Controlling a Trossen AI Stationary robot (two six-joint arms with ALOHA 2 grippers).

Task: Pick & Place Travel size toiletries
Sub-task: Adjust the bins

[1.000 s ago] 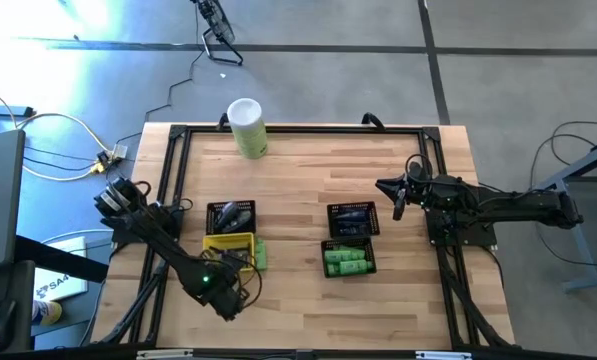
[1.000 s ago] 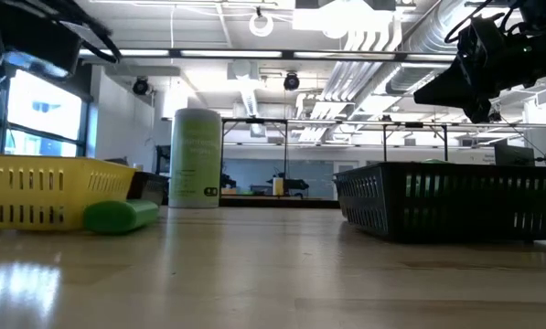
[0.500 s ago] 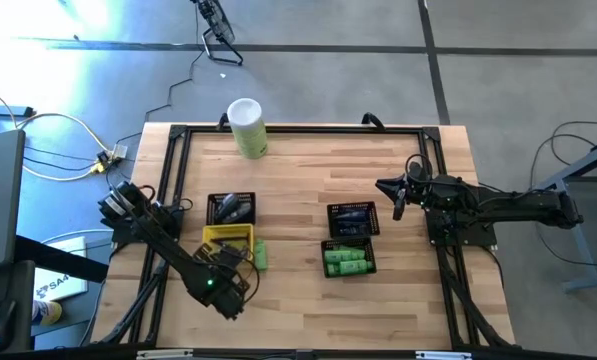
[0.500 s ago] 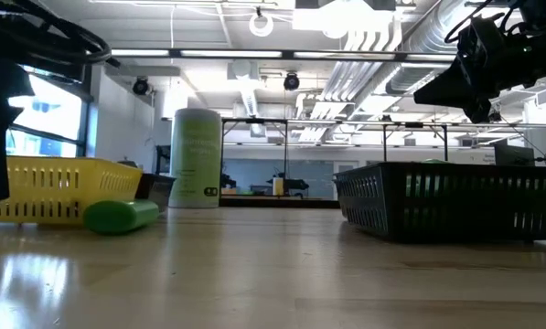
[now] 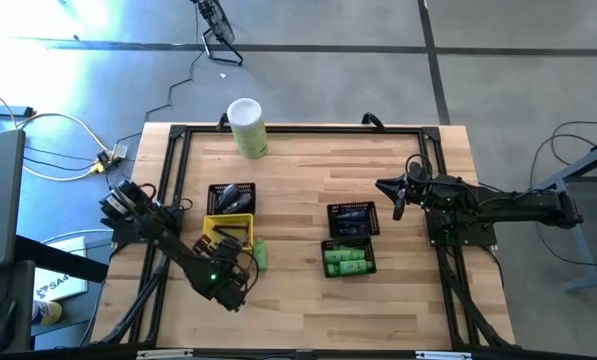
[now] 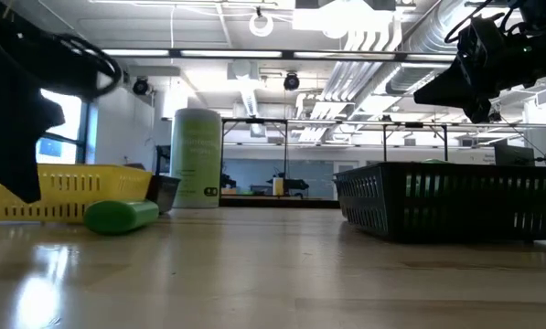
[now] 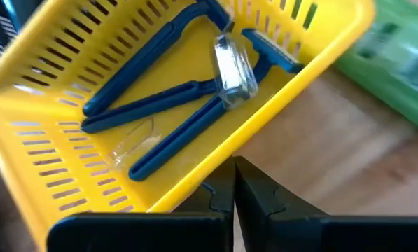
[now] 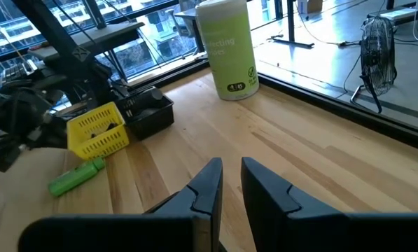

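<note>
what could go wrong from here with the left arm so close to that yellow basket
The left gripper is shut, its fingers right at the yellow basket rim; pushing on could shove or tip the basket and spill the blue razors. The green tube lies loose beside the basket, so a sliding basket might roll it away.
</note>
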